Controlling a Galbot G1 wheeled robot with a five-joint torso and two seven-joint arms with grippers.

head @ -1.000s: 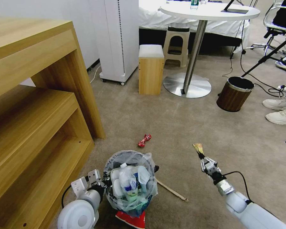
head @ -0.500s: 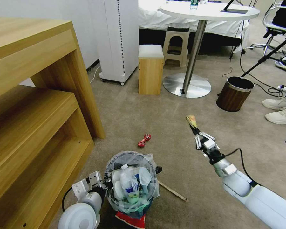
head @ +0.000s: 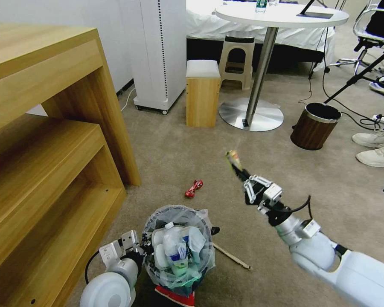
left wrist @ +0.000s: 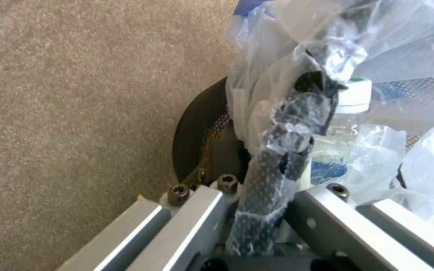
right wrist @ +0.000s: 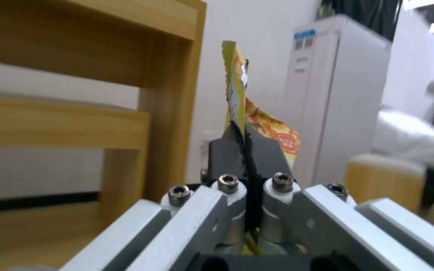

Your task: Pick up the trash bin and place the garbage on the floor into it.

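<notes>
Bin position: trash bin (head: 178, 251) sits at the lower centre of the head view, its clear bag already heaped with bottles and wrappers, lifted a little above the floor (head: 226, 170) as far as I can judge.
Left gripper: left gripper (head: 134, 245), at the lower left of the frame, is clamped on the bin's bag-wrapped rim (left wrist: 277, 158); the left wrist view shows the wire edge and plastic pinched between the jaws.
Right gripper: right gripper (head: 243, 174), mid-frame and right of centre, is closed on a yellow snack wrapper (head: 233, 158); the right wrist view shows the wrapper (right wrist: 242, 109) standing up out of the shut pads.
Key relation: bin mouth lies down and to the left of the held wrapper in the head view, well apart from it, so the wrapper must travel toward the lower centre of the frame and end above the opening.
Wrapper axis: its long side runs on from the fingertips, pointing toward the upper left of the frame, away from the bin.
Nearer arm: right arm carries the load; left arm only presents the bin.
Litter left: red wrapper (head: 194, 188) lies on the carpet just above the bin in the frame; wooden stick (head: 230, 256) lies just right of the bin; a red packet (head: 175, 294) shows beneath it.
Risk: the bin looks nearly full, so a light wrapper could slide off the heap.
</notes>
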